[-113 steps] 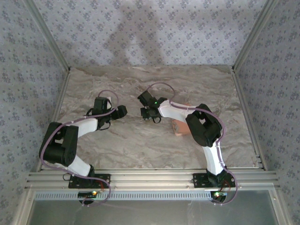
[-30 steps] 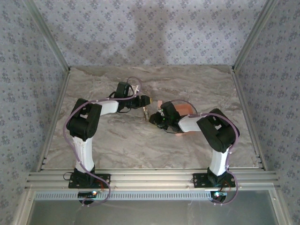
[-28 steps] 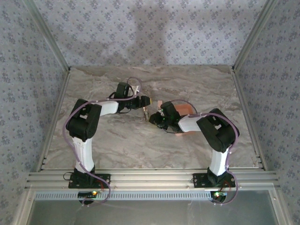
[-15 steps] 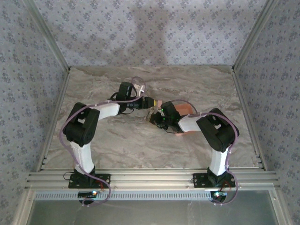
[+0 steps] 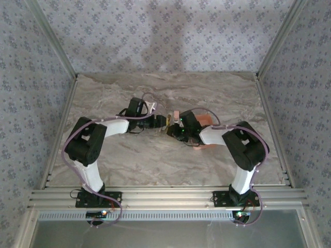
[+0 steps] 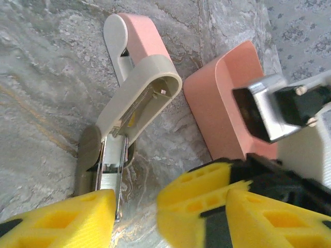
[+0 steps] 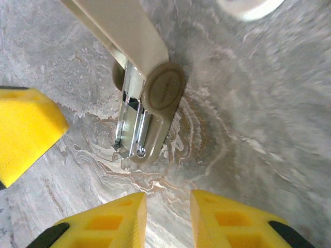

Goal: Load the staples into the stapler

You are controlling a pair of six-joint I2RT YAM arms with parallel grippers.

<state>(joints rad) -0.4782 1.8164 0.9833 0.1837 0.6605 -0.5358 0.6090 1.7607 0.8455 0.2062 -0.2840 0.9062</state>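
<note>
Left wrist view, open stapler, end beside parted left fingers

A grey-beige marbled table filled the middle of the top view. Near its centre lay the tiny pink-and-white stapler, hinged open, with a salmon tray just beside it on the right.

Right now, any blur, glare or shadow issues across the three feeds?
Top external: even, soft light, broad faint shadows on the back wall, and the small parts between the arms are not resolved. Left wrist: stapler sharp with no glare; the left tool, close to the lens, is out of focus. Right wrist: stapler crisp with a slight shine on its metal; the right tool is soft-edged.
</note>
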